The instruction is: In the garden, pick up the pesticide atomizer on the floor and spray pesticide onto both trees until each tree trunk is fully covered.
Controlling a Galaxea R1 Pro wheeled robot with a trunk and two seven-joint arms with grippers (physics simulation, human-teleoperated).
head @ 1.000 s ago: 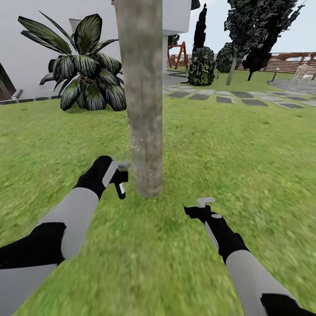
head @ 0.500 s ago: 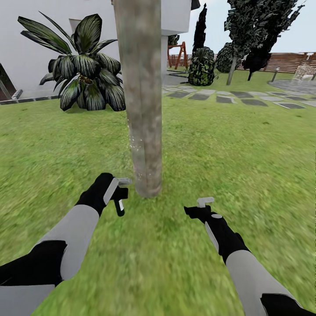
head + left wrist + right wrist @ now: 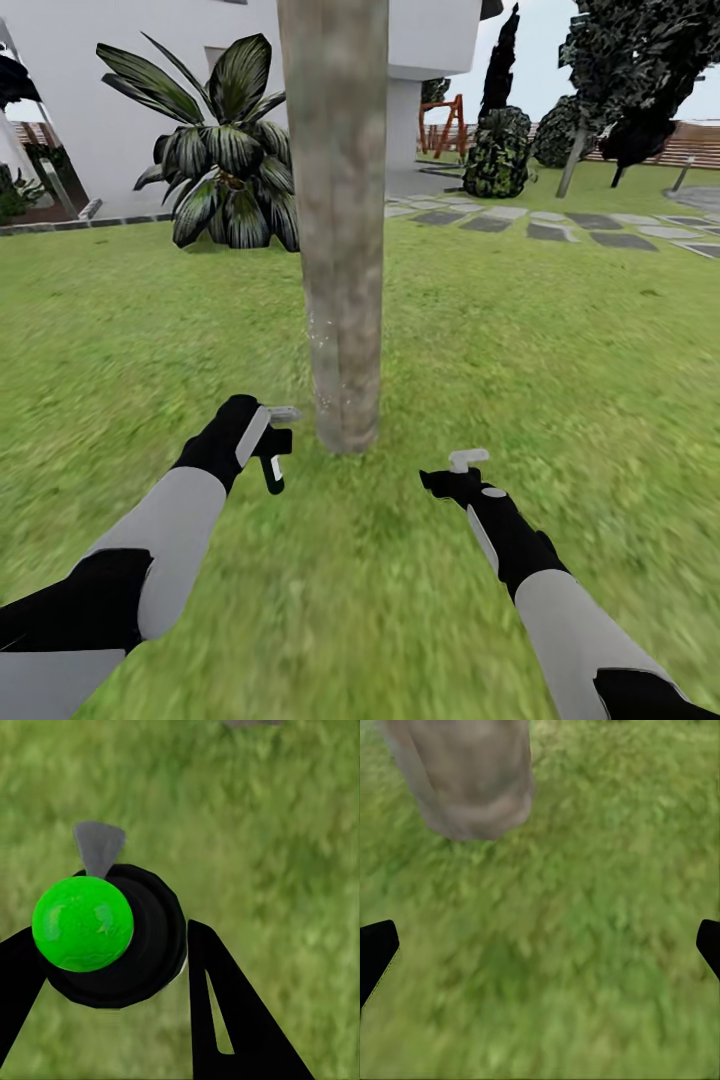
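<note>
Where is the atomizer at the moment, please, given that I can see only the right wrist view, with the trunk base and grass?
Observer: In the head view, the left gripper holds the pesticide atomizer low beside the tree trunk.
Operator: Does the grip look centred?
Observer: In the left wrist view, black fingers flank its round black body, which has a green ball on it.
Operator: What stands beyond the trunk?
Observer: A short palm, in front of the white house.
</note>
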